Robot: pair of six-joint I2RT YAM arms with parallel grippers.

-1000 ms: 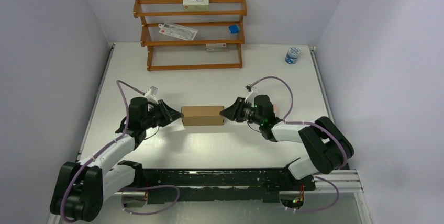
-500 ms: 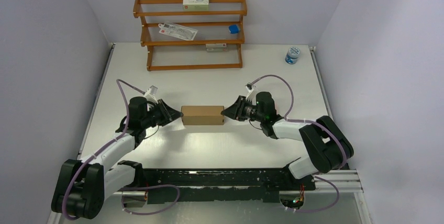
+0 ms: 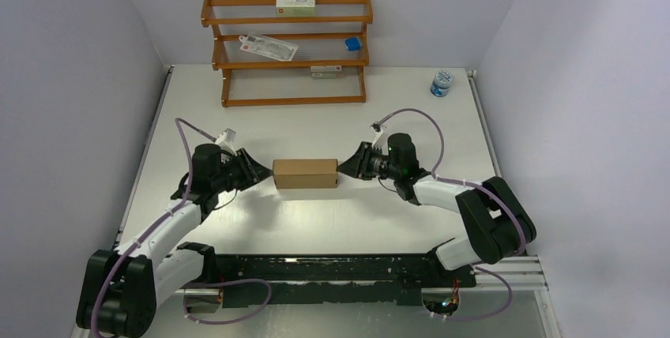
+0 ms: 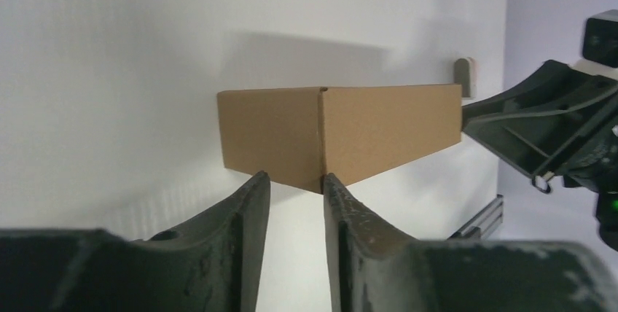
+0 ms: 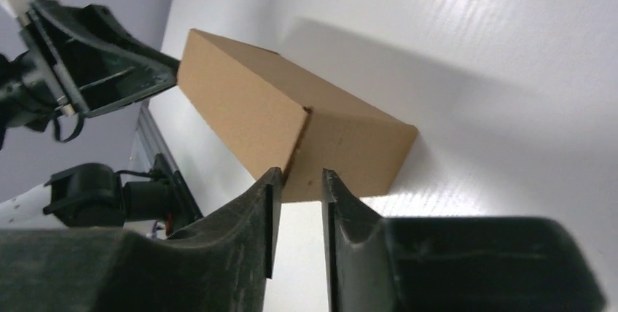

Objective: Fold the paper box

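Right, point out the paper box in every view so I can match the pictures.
Top external: paper box mid-table, between the left claw and the right claw.
Left wrist: box centre frame, just beyond that claw's own fingertips.
Right wrist: box centre-left, running toward the upper left.
Shared landmark: the white table under it; each wrist view also shows the opposite claw at the box's far end.
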